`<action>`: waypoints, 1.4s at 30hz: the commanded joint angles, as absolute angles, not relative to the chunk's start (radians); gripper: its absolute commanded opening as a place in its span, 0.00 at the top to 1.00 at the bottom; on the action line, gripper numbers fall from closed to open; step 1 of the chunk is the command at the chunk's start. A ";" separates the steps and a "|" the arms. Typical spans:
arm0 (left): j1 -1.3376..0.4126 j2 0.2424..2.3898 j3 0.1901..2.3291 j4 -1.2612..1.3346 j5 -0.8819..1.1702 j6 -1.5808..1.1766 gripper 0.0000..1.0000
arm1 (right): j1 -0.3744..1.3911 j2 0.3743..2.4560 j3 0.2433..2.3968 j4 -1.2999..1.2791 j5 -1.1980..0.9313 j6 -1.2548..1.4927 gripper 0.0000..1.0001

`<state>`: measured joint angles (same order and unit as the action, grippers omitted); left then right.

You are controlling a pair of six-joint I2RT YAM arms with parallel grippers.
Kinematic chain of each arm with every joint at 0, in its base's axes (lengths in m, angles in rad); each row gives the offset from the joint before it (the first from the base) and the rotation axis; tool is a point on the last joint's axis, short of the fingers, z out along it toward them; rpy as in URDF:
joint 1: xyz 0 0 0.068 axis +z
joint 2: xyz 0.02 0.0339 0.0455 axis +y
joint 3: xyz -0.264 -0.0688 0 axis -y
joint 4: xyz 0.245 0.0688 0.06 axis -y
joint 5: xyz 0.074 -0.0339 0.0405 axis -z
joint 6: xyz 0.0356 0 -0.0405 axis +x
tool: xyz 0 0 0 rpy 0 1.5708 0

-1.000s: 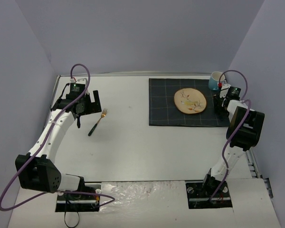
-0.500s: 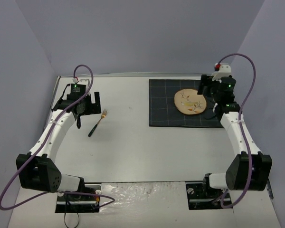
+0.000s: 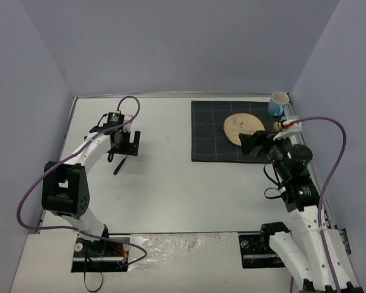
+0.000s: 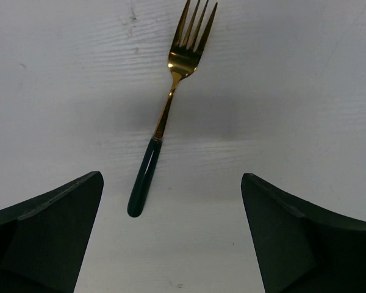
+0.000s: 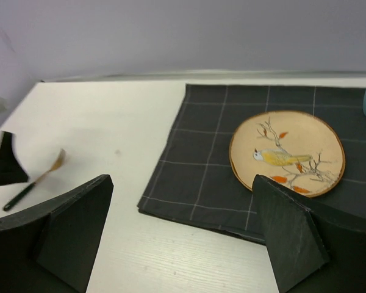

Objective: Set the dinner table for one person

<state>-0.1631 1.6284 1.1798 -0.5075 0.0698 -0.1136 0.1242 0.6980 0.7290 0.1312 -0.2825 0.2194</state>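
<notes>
Both arms have shifted since a second ago. My left jaws sat off to the left of the fork [image 4: 168, 110] and now hang right over it. My right arm has backed off the mug [image 3: 278, 102] to hover by the near edge of the mat [image 3: 210, 131], close to the plate [image 5: 287, 152]. The right jaws have also gone from half shut to spread wide, with nothing in them. The left jaws are spread and empty too, one on either side of the fork's dark handle. Mug, plate and fork haven't budged as far as I can tell.

The fork is lying flat on bare counter [image 3: 171, 195], well left of the mat, so that's the bit still out of place (my guess, anyway).

What worries me is that the handle is thin, flat and a touch skewed to my jaws. If I come down short I'd close on air, too low and I'd scrape the counter, off-centre and I'd just flick the fork away. Also, the right arm is parked near the mat, where the fork probably needs to go. A careless carry could clip it or nudge the plate.
</notes>
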 commanded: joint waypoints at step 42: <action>-0.612 1.942 1.797 -0.632 -0.027 -0.684 1.00 | 0.149 0.469 0.738 0.017 -0.368 0.281 0.03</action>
